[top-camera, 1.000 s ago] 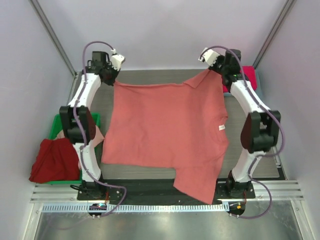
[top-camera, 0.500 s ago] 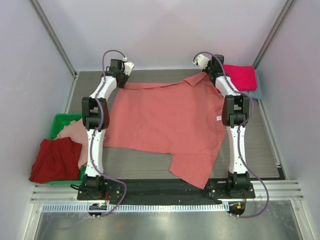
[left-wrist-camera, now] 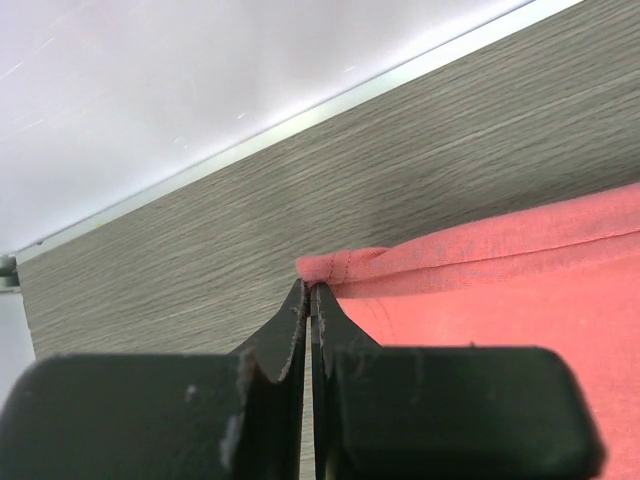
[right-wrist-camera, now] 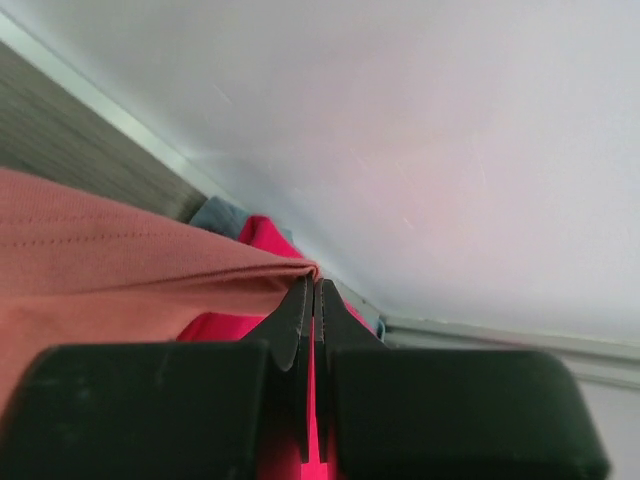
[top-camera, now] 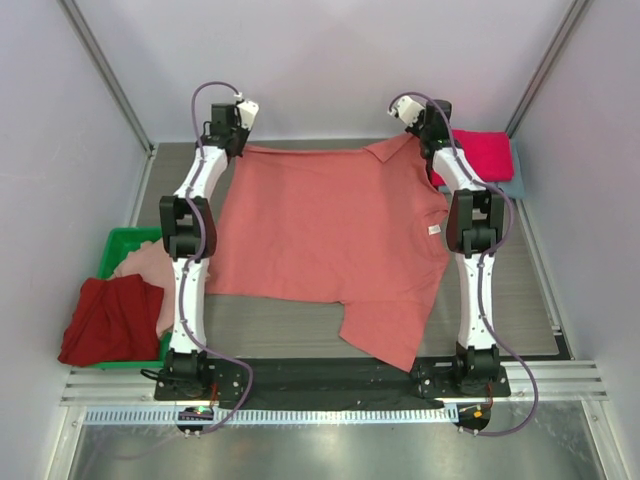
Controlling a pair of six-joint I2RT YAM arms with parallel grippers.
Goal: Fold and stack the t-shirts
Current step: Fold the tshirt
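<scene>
Top external view shows the salmon-coral t-shirt (top-camera: pixel 330 235) spread across the grey wood-grain table (top-camera: pixel 290 325), and its whole body lies toward 6 o'clock from both claws. Its long axis runs 9 to 3 o'clock, with the small white neck label (top-camera: pixel 435 230) at the 3 o'clock end. One sleeve trails off the near edge at about 5 o'clock. The left claw (top-camera: pixel 230 142) sits at 11 o'clock with its jaws pressed fully together on the stitched hem corner, seen close in the left wrist view (left-wrist-camera: pixel 308 292). The right claw (top-camera: pixel 425 135) at 1 o'clock is likewise pinched tight on a gathered fold of the far edge (right-wrist-camera: pixel 313 285). Each arm is nearest its own corner, so the far edge hangs between them as one fairly straight line. I judge the next move depends on both pulling that edge evenly toward 6 o'clock. The cloth is soft, matte knit, limp and lightly rippled. Folded magenta shirt (top-camera: pixel 482 152) rests on a grey-blue shirt (top-camera: pixel 512 186) at 2 o'clock, just beside the right claw.
</scene>
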